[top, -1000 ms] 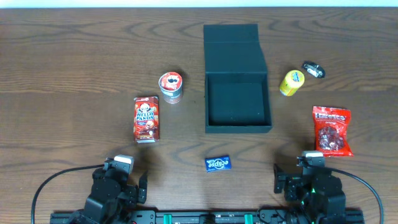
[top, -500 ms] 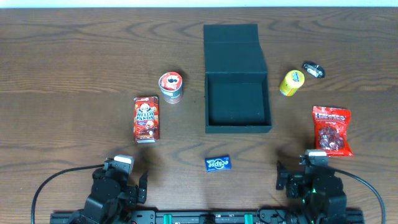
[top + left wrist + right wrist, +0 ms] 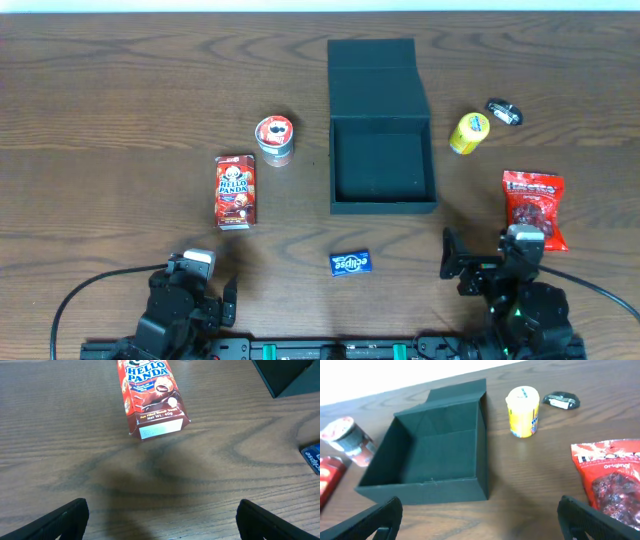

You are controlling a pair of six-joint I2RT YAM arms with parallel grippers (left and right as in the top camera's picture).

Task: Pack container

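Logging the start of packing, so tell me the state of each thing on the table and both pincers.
container: lid open, empty inside
Hello Panda box: lying flat, closed
red-lidded cup: upright, lid on
yellow canister: upright, capped
red snack bag: lying flat, unopened
blue gum pack: lying flat
left pincer: open, holding nothing
right pincer: open, holding nothing

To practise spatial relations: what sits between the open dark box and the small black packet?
A yellow tub stands between the container and the black packet, shown clearly in the overhead view.
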